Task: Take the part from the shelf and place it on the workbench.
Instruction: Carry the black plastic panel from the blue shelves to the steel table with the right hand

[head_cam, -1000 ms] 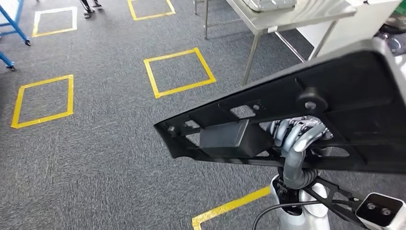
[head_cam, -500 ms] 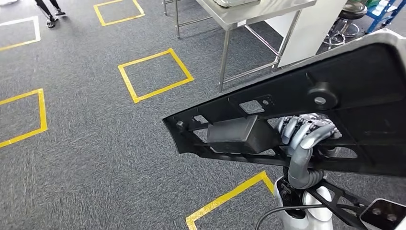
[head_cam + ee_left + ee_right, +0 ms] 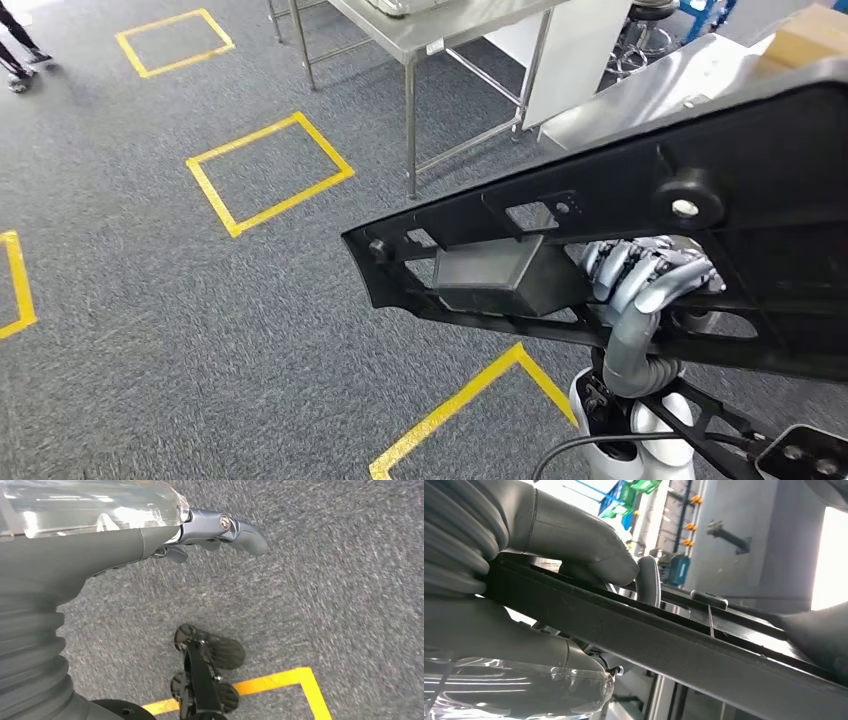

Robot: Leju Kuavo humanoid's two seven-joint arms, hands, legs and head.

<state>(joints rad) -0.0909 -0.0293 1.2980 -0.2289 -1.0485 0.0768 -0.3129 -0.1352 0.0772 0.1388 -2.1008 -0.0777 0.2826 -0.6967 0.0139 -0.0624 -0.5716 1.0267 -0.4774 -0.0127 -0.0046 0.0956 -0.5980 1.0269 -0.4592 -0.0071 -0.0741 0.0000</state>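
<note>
Right hand (image 3: pixel 645 280) is carrying the black part (image 3: pixel 600 240), fingers (image 3: pixel 589 555) clamping its rib for transport toward the far steel surface (image 3: pixel 450 25); left hand (image 3: pixel 215 530) is hanging empty, fingers loosely curled.

Open carpet (image 3: pixel 150 330) at left, steel table (image 3: pixel 440 25) ahead, black part (image 3: pixel 620 240) blocking right

The part (image 3: pixel 640 240), a long black ribbed plastic panel, hangs tilted above the carpet, held by curled fingers.
</note>
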